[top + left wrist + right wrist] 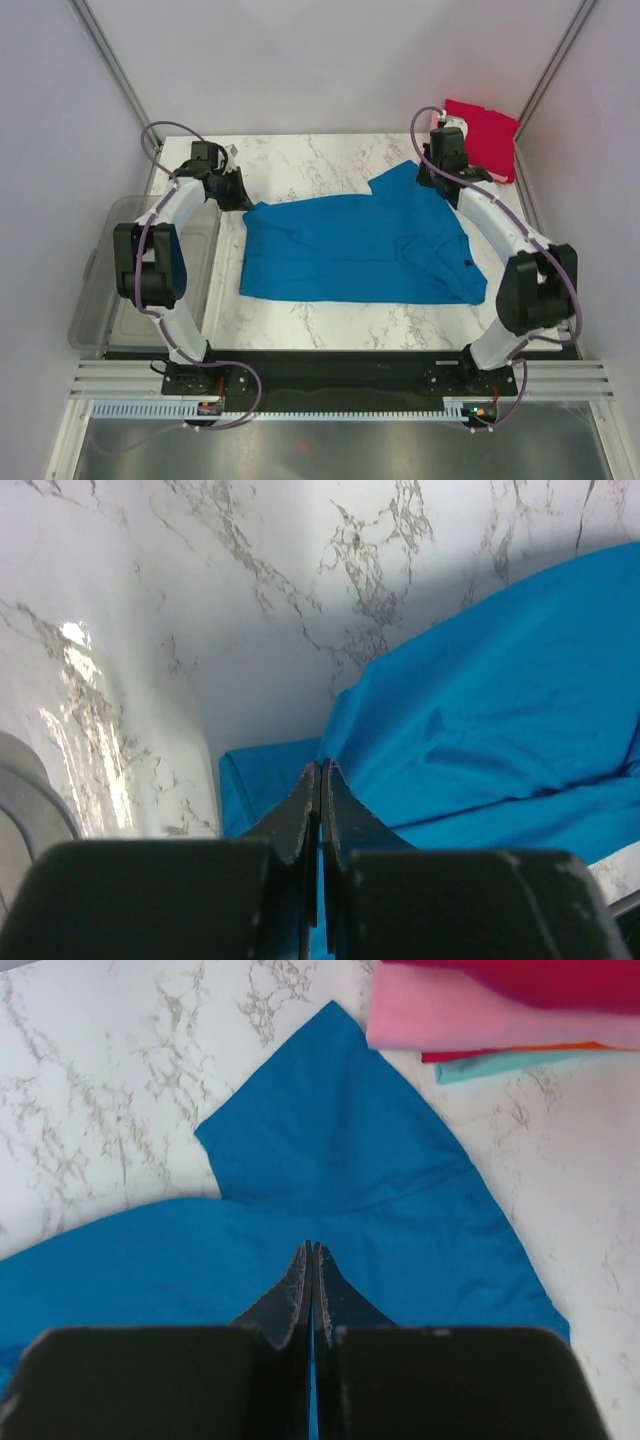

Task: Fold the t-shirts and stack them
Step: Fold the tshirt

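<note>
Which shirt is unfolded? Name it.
The bright blue t-shirt, spread open mid-table. The others, crimson, pink and teal, lie in a folded stack at the far right corner.

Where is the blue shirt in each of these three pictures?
Top external: the blue t-shirt lies spread across the middle of the marble table.
Left wrist: the blue t-shirt fills the right side and lower centre.
Right wrist: the blue t-shirt spans the middle and bottom, one sleeve pointing up.
Shared landmark: the marble table, in all three.
</note>
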Available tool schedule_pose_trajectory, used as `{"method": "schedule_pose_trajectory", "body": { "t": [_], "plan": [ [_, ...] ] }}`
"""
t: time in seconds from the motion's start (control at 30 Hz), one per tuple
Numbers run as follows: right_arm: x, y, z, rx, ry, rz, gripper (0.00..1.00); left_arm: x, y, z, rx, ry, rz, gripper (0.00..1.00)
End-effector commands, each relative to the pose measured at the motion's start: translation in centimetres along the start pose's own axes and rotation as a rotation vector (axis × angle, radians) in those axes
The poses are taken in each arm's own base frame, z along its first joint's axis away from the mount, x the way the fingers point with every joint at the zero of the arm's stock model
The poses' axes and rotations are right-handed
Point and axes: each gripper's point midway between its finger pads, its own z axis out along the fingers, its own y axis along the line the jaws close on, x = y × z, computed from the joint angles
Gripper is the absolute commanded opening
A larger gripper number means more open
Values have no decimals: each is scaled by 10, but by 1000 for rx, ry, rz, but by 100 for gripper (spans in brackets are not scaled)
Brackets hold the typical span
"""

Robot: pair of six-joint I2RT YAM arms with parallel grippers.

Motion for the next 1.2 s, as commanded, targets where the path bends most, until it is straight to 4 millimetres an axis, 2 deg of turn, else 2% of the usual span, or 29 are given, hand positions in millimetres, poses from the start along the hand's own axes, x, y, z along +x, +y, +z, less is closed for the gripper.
{"method": "schedule_pose_trajectory", "body": {
  "t": [0.0, 0.07, 0.1, 0.17, 0.23, 0.27, 0.3, 0.33, 0.37, 0.4, 0.43, 0.47, 0.5, 0.53, 0.57, 0.6, 0.63, 0.67, 0.7, 0.73, 0.83, 0.9, 0.93, 1.03, 1.17],
  "plan": [
    [-21, 1, -55, -51, -124, 51, 0, -12, -18, -25, 36, -88, 14, 2],
    [-13, -6, -79, -64, -144, 67, 0, -12, -24, -34, 42, -110, 29, 2],
    [-9, -6, -84, -73, -142, 72, 0, -6, -24, -34, 41, -103, 35, 2],
    [0, -3, -86, -99, -123, 76, 0, -4, -26, -39, 39, -112, 48, 2],
    [10, 9, -79, -127, -79, 59, 0, 3, -22, -38, 29, -100, 50, 2],
    [11, 16, -65, -124, -53, 36, 25, 5, -20, -36, 19, -97, 49, 2],
    [14, 17, -56, -104, -31, 23, 42, 7, -19, -34, 17, -89, 42, 2],
    [13, 23, -47, -101, -19, 8, 55, 9, -17, -31, 16, -80, 36, 2],
    [8, 30, -26, -87, -6, -9, 70, 10, -21, -30, 31, -75, 37, 2],
    [6, 33, -15, -75, 1, -17, 72, 14, -21, -28, 31, -63, 34, 2],
    [18, 30, 13, -27, 42, -37, 75, 16, -25, -26, 34, -56, 45, 2],
    [-9, 40, 19, -29, -8, -39, 76, 19, -23, -25, 21, -53, 45, 2],
    [-11, 41, 31, -12, -1, -50, 77, 21, -24, -24, 15, -50, 47, 2],
    [6, 36, 63, 42, 46, -75, 79, 22, -26, -24, 16, -49, 50, 2],
    [-20, 45, 68, 47, 7, -76, 79, 23, -27, -24, 13, -49, 50, 2],
    [-25, 46, 80, 66, 5, -82, 80, 23, -26, -23, 8, -49, 46, 2],
    [-1, 43, 113, 98, 59, -107, 80, 23, -27, -25, 7, -49, 43, 2],
    [-33, 52, 117, 96, -11, -90, 80, 22, -28, -26, 11, -52, 45, 2],
    [-31, 50, 129, 110, 1, -105, 80, 22, -28, -27, 9, -53, 42, 2],
    [-33, 55, 151, 109, -12, -103, 80, 21, -30, -29, 12, -58, 39, 2],
    [-20, 48, 185, 136, 8, -113, 80, 21, -29, -31, 2, -55, 32, 2],
    [-9, 38, 195, 170, 25, -106, 81, 21, -29, -30, 3, -50, 20, 2],
    [3, 27, 199, 197, 52, -92, 80, 23, -30, -30, 7, -44, 16, 2],
    [16, 15, 205, 218, 66, -75, 79, 25, -37, -29, 44, -27, -2, 2],
    [32, 10, 216, 217, 103, -75, 76, 25, -39, -31, 56, -28, -6, 2]
  ]
}}
